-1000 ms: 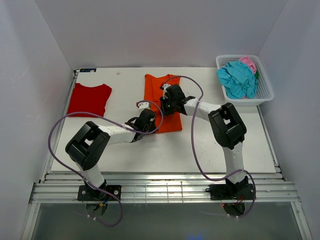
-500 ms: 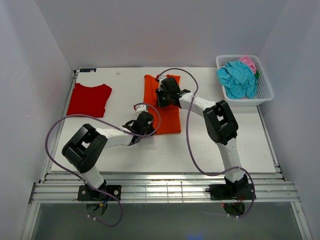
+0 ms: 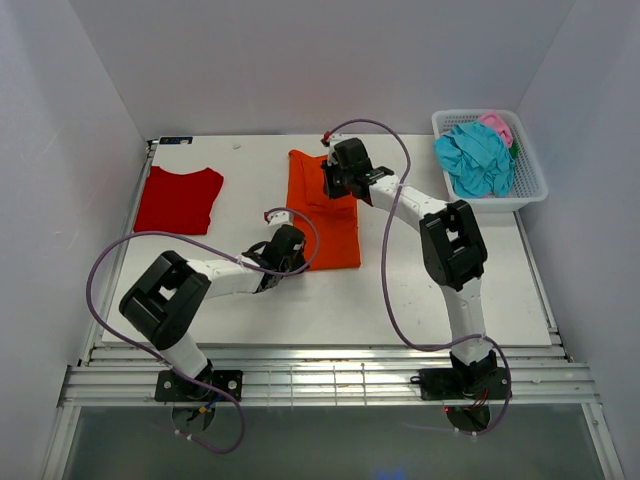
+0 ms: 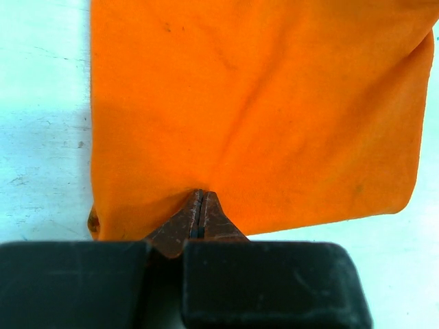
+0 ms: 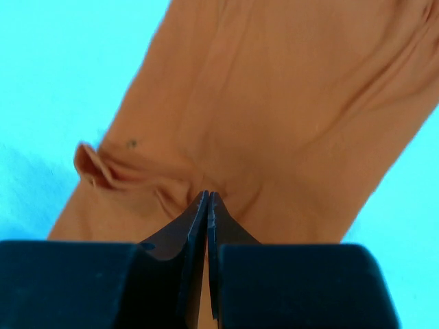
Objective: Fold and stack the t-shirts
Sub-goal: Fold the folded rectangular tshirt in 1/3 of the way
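Left claw [image 4: 199, 205] pinched closed on near hem of orange t-shirt [image 3: 325, 215], cloth puckering at tips. Right claw [image 5: 207, 200] closed on far end, gathering wrinkles. Shirt flat on table [image 3: 420, 290]; two-end grip likely for lengthwise fold. Red t-shirt [image 3: 180, 198] lies apart, left.

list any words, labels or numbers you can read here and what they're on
Nothing readable.
A dark strip at the far left corner of the table: too small to read.
On the orange shirt, red shirt and basket: no print visible.
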You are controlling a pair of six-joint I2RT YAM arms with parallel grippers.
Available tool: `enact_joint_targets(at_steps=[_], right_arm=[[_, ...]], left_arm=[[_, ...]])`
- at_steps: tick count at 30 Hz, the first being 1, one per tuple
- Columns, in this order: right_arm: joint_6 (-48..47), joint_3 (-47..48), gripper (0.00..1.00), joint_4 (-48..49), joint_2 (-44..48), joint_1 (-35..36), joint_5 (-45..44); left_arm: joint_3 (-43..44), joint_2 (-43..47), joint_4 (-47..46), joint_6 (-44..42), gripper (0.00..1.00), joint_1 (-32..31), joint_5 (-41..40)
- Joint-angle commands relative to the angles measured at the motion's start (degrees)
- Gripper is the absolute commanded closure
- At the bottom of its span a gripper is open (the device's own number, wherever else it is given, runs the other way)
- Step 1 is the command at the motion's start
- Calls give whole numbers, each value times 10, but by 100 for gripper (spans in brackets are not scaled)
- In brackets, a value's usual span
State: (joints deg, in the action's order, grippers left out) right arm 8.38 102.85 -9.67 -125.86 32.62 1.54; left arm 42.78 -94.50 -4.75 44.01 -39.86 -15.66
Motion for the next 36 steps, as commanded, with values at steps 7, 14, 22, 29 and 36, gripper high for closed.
enact_joint_targets(at_steps=[7, 14, 22, 29, 36], right_arm=[[-5, -162, 92, 48, 132, 3, 10], [1, -205, 92, 62, 155, 3, 27], [6, -216, 92, 65, 146, 4, 41], [5, -221, 92, 65, 139, 3, 40], [6, -214, 92, 59, 120, 3, 38]], left_arm=[[74, 24, 20, -42, 100, -1, -58], [138, -5, -38, -126, 100, 7, -109], [185, -89, -39, -154, 100, 36, -98], [194, -119, -40, -154, 100, 58, -83], [209, -140, -42, -158, 100, 74, -75]])
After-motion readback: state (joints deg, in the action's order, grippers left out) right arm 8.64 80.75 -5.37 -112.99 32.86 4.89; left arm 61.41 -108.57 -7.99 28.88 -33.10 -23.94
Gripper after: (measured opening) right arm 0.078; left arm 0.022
